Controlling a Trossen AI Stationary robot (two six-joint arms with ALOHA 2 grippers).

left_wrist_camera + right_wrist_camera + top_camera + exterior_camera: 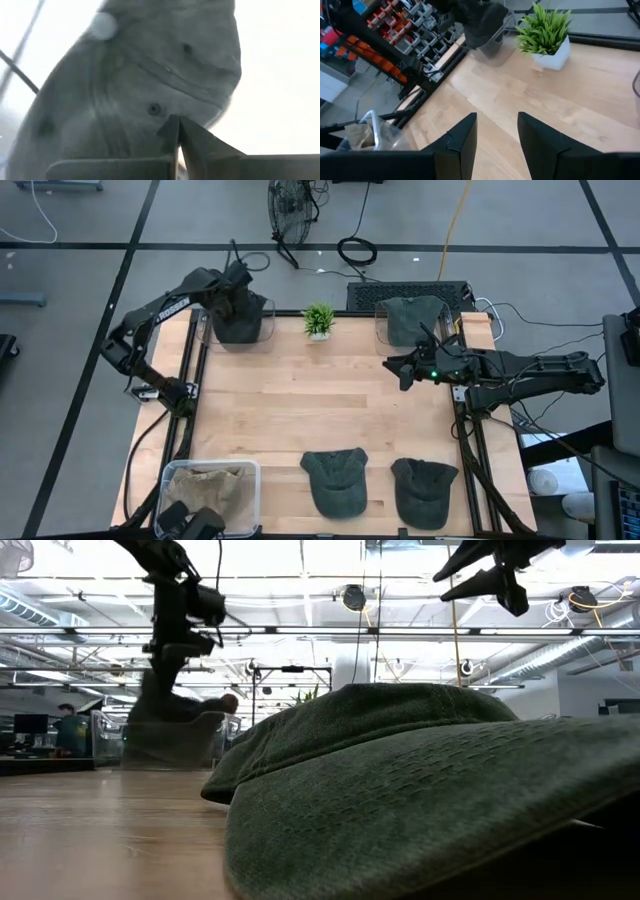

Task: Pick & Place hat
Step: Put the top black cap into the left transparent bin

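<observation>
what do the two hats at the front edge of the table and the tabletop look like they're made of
Two hats: apparently washed cotton twill, matte faded grey-green; the low view shows a woven grain and soft creases. Tabletop: looks like light wood, satin finish, with visible plank joints and grain; solid or laminate cannot be told.

Matt, faded dark-green cloth hat (420, 790) with a coarse weave lies on the smooth pale wooden tabletop (330, 410).

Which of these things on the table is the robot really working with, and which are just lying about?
In the job:
- left gripper, shut on the dark hat in the clear bin
- two green hats at the near edge
- right gripper, open above the table

Lying about:
- potted plant
- bin of tan cloth
</observation>
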